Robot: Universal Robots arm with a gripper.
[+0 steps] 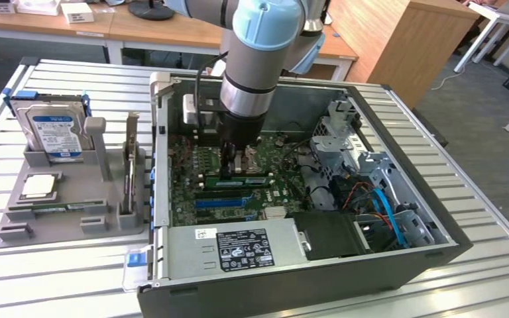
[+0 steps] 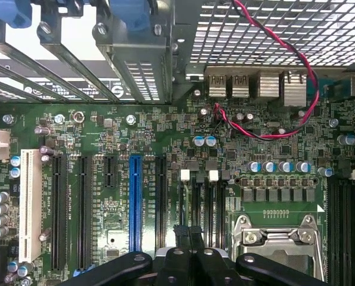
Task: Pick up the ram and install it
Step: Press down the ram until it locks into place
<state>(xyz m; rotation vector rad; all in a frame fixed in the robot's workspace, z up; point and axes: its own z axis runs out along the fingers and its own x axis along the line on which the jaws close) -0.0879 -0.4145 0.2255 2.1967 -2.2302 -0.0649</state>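
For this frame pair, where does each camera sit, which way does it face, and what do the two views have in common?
Exterior view: off the arm, raised, looking down at the open computer case and the grey parts tray on the slatted table; the arm reaches into the case, gripper low over the motherboard.
Wrist view: on the wrist, facing straight down onto the motherboard; shut gripper at the picture's edge, beside the empty processor socket.
Shared: motherboard and gripper.
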